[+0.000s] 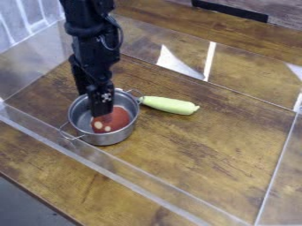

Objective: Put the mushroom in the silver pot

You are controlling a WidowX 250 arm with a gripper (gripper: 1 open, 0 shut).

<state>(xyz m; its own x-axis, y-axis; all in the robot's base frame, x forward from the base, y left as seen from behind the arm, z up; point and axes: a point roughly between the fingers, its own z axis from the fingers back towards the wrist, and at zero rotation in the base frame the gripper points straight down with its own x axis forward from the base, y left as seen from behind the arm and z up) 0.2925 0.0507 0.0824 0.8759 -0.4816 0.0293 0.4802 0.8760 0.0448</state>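
Reddish-brown cap with pale spots uppermost, the small toy mushroom (113, 120) lies inside the round, shiny steel pot with thin loop handles (109, 139), low against its floor and within the wall on all sides; its stem cannot be made out from this view. My dark end effector (97, 98) stands with its fingers apart and no object between them; its tips are over the far part of the pot, close above the mushroom and slightly toward the far side of it. Whether a fingertip touches the pot's inner wall, I cannot tell.

Step in hand, as I judge it: release, with the placing itself achieved; the pot sits upright on the brown wooden desk (207, 159), and the pale yellow-green vegetable (169, 105) lies outside it, just beside the rim, no part of this job.

Next move, in my assessment: a straight, unhurried lift, fingers kept apart until they are above the rim; a sideways drift too soon could catch the wall or a handle, drag the light-looking pot, or nudge the mushroom; once above, withdrawal is all that remains, with no regrasp called for.
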